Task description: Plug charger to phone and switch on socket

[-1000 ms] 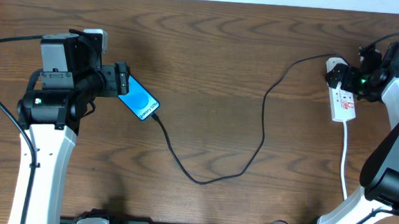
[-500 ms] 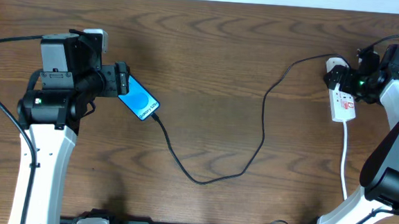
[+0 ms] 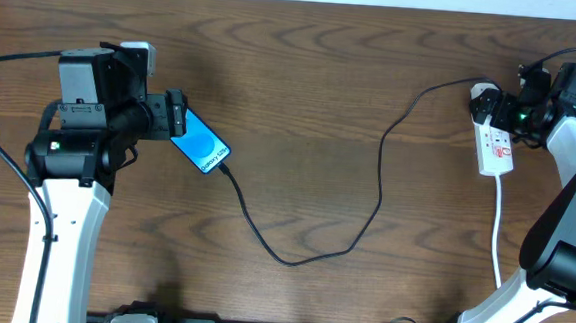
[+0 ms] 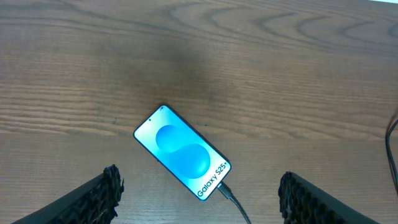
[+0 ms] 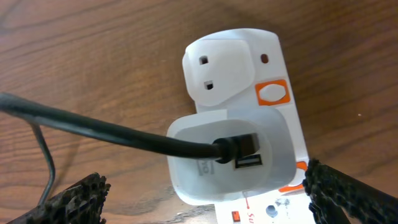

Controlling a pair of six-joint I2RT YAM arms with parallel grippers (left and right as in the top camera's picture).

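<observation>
The phone (image 3: 202, 143) lies flat on the table with its blue screen up; it also shows in the left wrist view (image 4: 182, 151). The black charger cable (image 3: 381, 187) runs from the phone's lower end (image 4: 227, 192) across the table to a white adapter (image 5: 233, 155) seated in the white power strip (image 3: 495, 144). My left gripper (image 4: 198, 193) is open, its fingers wide apart, high above the phone. My right gripper (image 5: 199, 196) is open above the strip's end, fingers flanking the adapter. An orange switch (image 5: 272, 93) sits on the strip beside an empty outlet.
The strip's white cord (image 3: 498, 229) runs down toward the front edge at the right. The cable loops across the table's middle. The right arm's body stands at the front right, the left arm's at the front left.
The right gripper has hardly moved over the strip's end. The left arm, phone and cable have not moved.
</observation>
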